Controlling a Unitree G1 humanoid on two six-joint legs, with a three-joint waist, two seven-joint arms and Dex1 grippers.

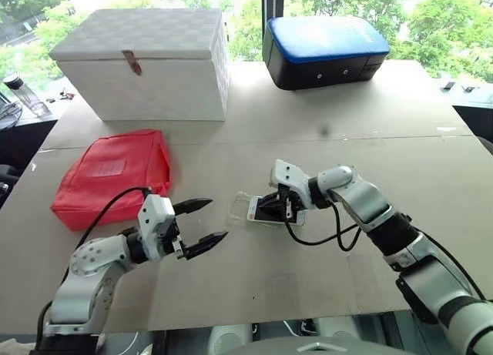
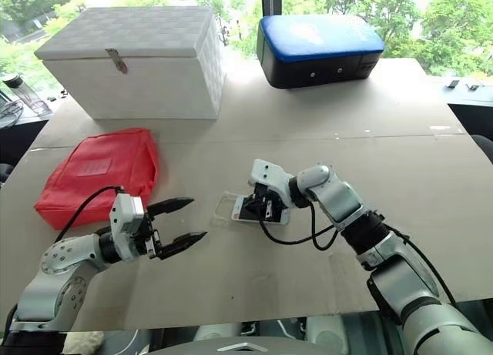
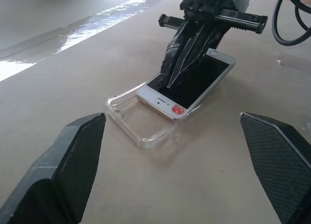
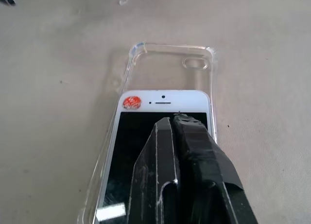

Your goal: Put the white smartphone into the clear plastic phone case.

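- Seating step in hand: the white smartphone (image 4: 160, 131) lies screen-up, partly inside the clear plastic phone case (image 4: 170, 68), around the middle of the surface (image 1: 308, 278) and a little toward its near edge.
- The case's end with the camera cutout is bare, so by my reading the phone is not home yet.
- The right pincer (image 3: 182, 68) is fully closed, holding nothing, its two tips pressed together and resting on the dark glass like a single poker.
- The left pincer (image 1: 202, 224) hovers wide open and empty, well short of the case on the robot's left, fingers aimed toward it.
- Next move, as I judge it: push the phone along toward the bare end, then press down so the rim snaps over the corners. The light case may skate on the surface; the open left pincer looks placed to brace it.
- Room to work is good: bare surface all round the case.
- The red pouch (image 1: 112, 174) sits toward the left edge, and the white box (image 1: 146, 62) and the blue-topped case (image 1: 323, 51) sit by the far edge, all well apart.
- The near edge is the closest limit.
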